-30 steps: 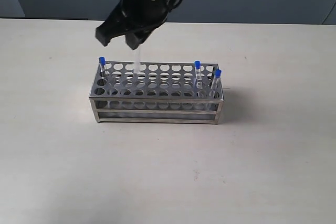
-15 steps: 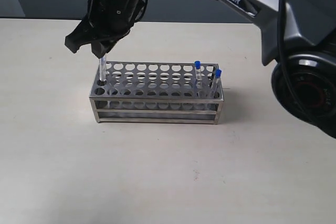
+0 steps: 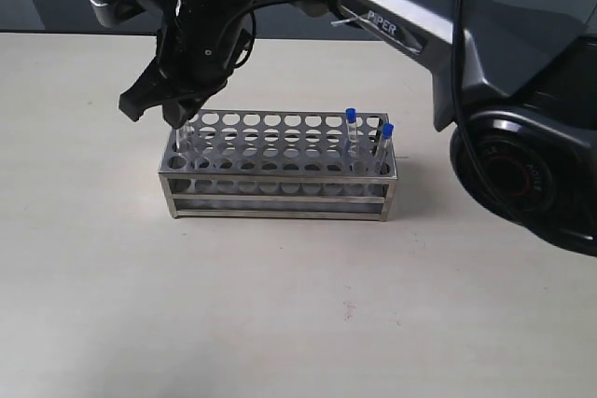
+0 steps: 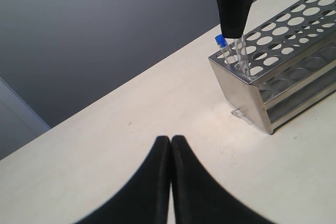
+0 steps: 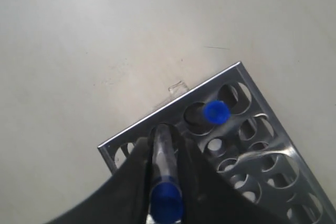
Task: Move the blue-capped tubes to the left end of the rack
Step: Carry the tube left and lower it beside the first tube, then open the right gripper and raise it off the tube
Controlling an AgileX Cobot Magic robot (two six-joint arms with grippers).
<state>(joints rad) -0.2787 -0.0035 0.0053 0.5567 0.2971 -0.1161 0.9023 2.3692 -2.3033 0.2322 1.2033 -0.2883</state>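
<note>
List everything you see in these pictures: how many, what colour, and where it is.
Rack: one, silver metal, middle of the table.
Blue-capped tubes: four, clear with blue caps. One is seated at the rack's left end, one is held with its lower end in the hole beside it, and two stand at the right end.
Table: one, pale beige, under everything.
Right arm: one, black and grey, reaching across to the rack's left end.
Right hand: black, shut on one blue-capped tube.
Left hand: black, shut, empty, over the table beyond the rack's left end.
</note>
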